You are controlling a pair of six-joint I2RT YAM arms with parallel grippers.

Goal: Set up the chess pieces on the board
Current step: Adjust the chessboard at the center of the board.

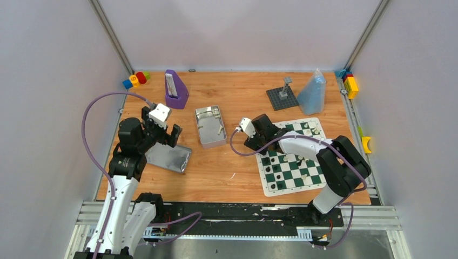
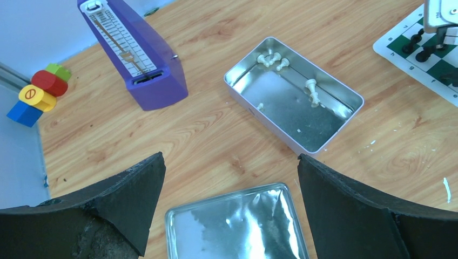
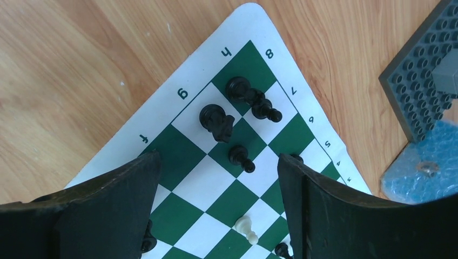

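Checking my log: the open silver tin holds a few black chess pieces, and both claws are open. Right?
No: the chess pieces in the silver tin are white, not black, as the left wrist view shows. Left claw and right claw are open.

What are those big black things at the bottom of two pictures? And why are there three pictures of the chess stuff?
It is a robot with two arms, filmed three ways. One camera looks down on the whole wooden table. The other two ride on the wrists, so the black shapes are each arm's own two fingers. The left gripper is wide open over a flat silver lid, facing an open silver metal tin holding a few small cream chess pieces, with a purple metronome nearby. The right gripper is open too, over a corner of the green-and-white checkered board, where small black chess pieces sit. Neither holds anything.
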